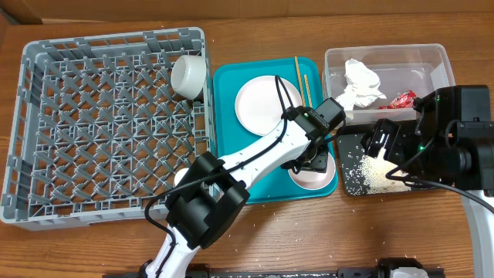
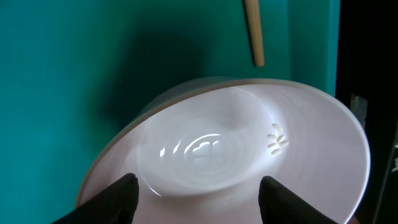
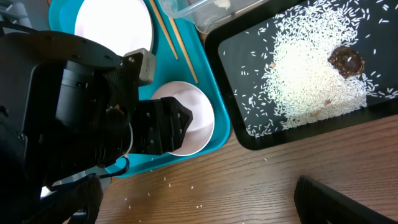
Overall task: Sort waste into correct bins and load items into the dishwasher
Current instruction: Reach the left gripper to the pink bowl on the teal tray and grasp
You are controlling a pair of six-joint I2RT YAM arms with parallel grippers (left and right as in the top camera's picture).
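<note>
Grains of rice (image 3: 165,178) dot the wooden surface (image 3: 267,180) just off the near edge of the teal tray (image 1: 225,100). In that tray's near right corner sits a white bowl (image 2: 211,146). Your left end effector (image 2: 198,186) hangs over it with its fingers (image 2: 118,199) partly open. You cannot tell whether they touch the rim. A few more grains cling to the bowl's inner wall.

Just right of the teal tray lies the black tray (image 3: 231,74), holding a heap of rice (image 3: 305,81) and a brown scrap (image 3: 346,59). Your right end effector (image 3: 198,186) hovers by this tray, fingers wide apart, gripping nothing.

Farther back on the teal tray the plate (image 1: 255,104) lies flat, and the chopsticks (image 1: 302,77) rest side by side just right of it, pointing away from you. Beyond the black tray stands the clear tub (image 1: 432,66), with the crumpled napkin (image 1: 361,85) and the red wrapper (image 1: 404,100) inside it.

Off to the left, the dish rack (image 1: 100,131) holds a cup (image 1: 188,76) tipped on its side in its far right corner.
</note>
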